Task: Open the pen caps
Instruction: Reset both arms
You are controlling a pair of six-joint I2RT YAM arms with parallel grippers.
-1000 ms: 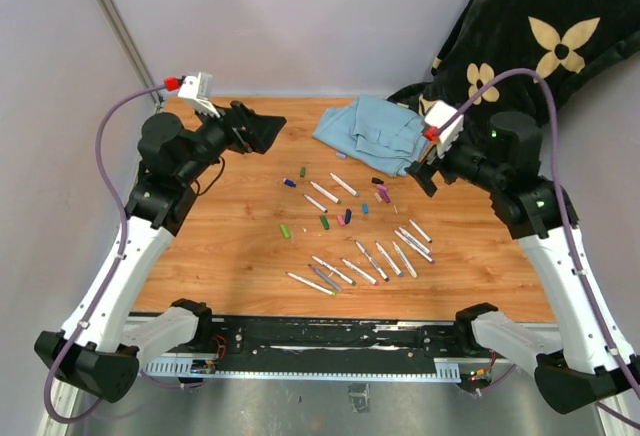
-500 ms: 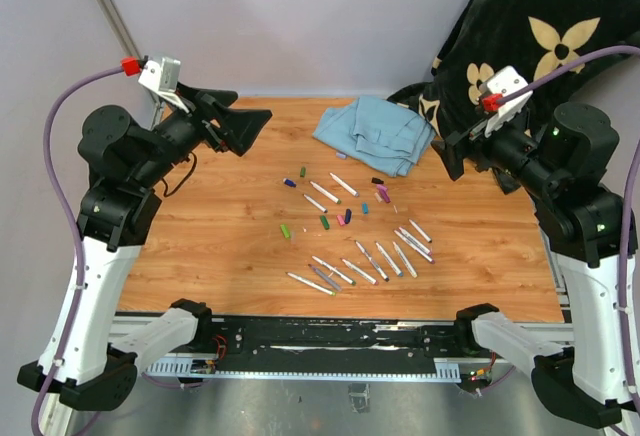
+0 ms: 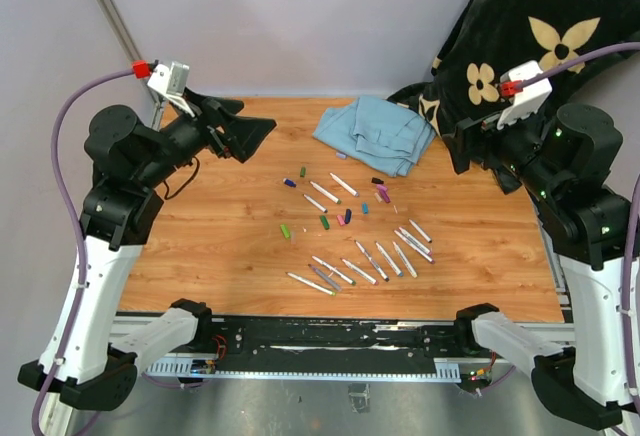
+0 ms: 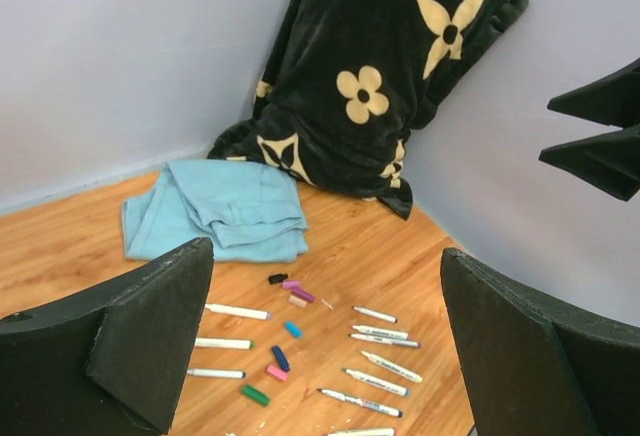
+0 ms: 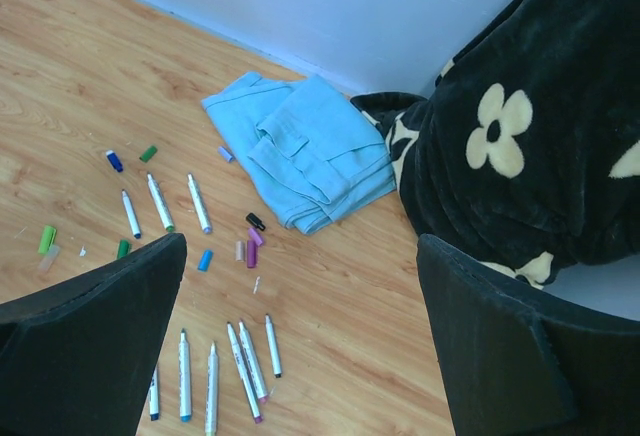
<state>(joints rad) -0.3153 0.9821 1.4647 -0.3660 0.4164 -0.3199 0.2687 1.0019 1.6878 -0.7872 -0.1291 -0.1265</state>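
Several loose pen caps lie mid-table among uncapped white markers (image 3: pixel 331 270): a light green cap (image 3: pixel 285 231), a blue one (image 3: pixel 289 183), a purple one (image 3: pixel 384 194) and a black one (image 3: pixel 377 181). The left wrist view shows a black cap (image 4: pixel 277 278), a blue cap (image 4: pixel 292 329) and a green cap (image 4: pixel 254 395). In the right wrist view lie a blue cap (image 5: pixel 204 260) and a purple cap (image 5: pixel 251 254). My left gripper (image 3: pixel 245 131) hangs open high over the table's back left, holding nothing. My right gripper (image 3: pixel 462 151) hangs open at the back right, also holding nothing.
A folded light blue cloth (image 3: pixel 375 134) lies at the back of the table. A black blanket with cream flowers (image 3: pixel 530 36) fills the back right corner. Grey walls close in the back and sides.
Both arms have risen and drawn back from the table's middle, the left toward the left wall, the right toward the right. Both grippers stayed open; caps and markers have not moved.
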